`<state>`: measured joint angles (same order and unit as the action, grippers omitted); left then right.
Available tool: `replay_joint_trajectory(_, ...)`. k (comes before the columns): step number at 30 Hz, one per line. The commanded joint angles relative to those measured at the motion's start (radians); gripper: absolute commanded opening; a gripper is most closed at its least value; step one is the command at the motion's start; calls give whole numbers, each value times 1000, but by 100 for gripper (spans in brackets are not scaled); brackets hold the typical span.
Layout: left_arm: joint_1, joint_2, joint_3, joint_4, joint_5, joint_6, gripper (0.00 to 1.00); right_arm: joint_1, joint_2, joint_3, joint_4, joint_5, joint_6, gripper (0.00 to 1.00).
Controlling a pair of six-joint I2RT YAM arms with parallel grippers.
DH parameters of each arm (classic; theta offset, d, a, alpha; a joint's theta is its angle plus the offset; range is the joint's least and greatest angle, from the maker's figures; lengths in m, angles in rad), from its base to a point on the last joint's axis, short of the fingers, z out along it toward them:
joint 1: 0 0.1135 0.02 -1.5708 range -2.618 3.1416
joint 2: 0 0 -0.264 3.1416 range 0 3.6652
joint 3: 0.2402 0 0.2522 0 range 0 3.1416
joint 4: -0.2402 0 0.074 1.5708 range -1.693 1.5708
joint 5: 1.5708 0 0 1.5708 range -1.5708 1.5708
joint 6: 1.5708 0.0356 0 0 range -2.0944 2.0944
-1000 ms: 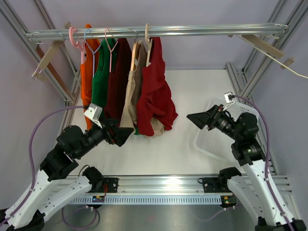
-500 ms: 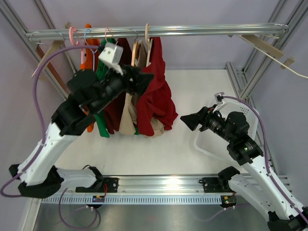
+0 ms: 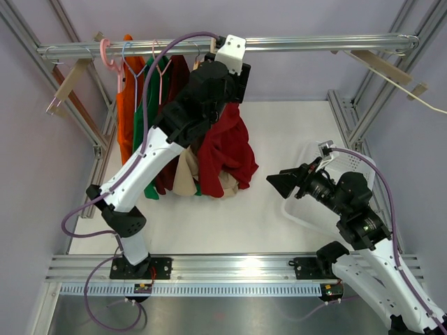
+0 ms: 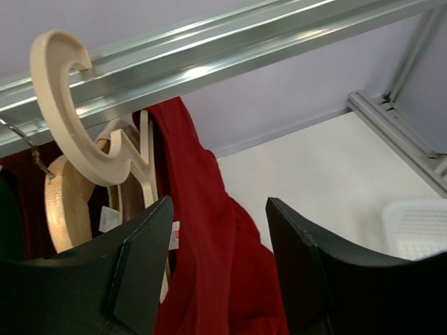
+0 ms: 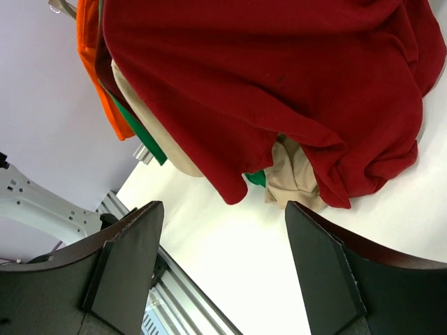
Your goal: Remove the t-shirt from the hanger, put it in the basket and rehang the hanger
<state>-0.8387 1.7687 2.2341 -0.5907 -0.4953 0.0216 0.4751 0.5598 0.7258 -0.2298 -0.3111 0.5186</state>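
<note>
Nearest, at lower right, the right gripper (image 5: 223, 209) holds its jaws spread and empty beside one white basket (image 3: 357, 162) on the desk (image 3: 279, 125). Farther, five garments crowd the rail (image 3: 314, 43). The red t-shirt (image 3: 230, 150) hangs rightmost on its cream plastic hanger (image 4: 63, 118), with the left gripper (image 4: 218, 209) close by its shoulder, jaws spread.

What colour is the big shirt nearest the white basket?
Red. The t-shirt shows best in the right wrist view.

No writing can be read anywhere. The small white tag (image 4: 108, 218) beside the wooden hanger (image 4: 70, 132) is too blurred to make out.
</note>
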Motion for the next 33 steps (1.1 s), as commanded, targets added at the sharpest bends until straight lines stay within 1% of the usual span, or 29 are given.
replay_joint_trajectory(1, 4, -3, 62, 29, -109, 55, 60, 14, -18, -11, -2, -42, -12, 79)
replay_joint_trajectory(4, 19, -5, 44, 29, -114, 44, 59, 14, -21, -11, -6, -48, -12, 79)
replay_joint_trajectory(7, 27, -43, 6, 29, -108, 14, 58, 17, -21, -14, -8, -57, -11, 79)
replay_joint_trajectory(9, 33, -83, -46, 31, -101, -9, 57, 17, -21, -17, -2, -57, -11, 79)
replay_joint_trajectory(14, 110, -101, -105, 23, -4, -71, 56, 17, -11, -12, 6, -66, -9, 79)
replay_joint_trajectory(17, 145, -89, -91, 9, 47, -92, 55, 19, -9, -12, 4, -68, -9, 79)
replay_joint_trajectory(21, 162, -46, -42, -11, 92, -92, 54, 19, 3, -9, 7, -69, -8, 79)
replay_joint_trajectory(27, 178, -17, -36, -9, 164, -95, 53, 20, 14, -9, 14, -71, -9, 79)
replay_joint_trajectory(30, 178, -3, -25, -11, 184, -95, 51, 20, 22, -9, 15, -72, -8, 79)
replay_joint_trajectory(33, 181, 14, -16, -11, 179, -94, 47, 22, 22, -8, 15, -71, -8, 79)
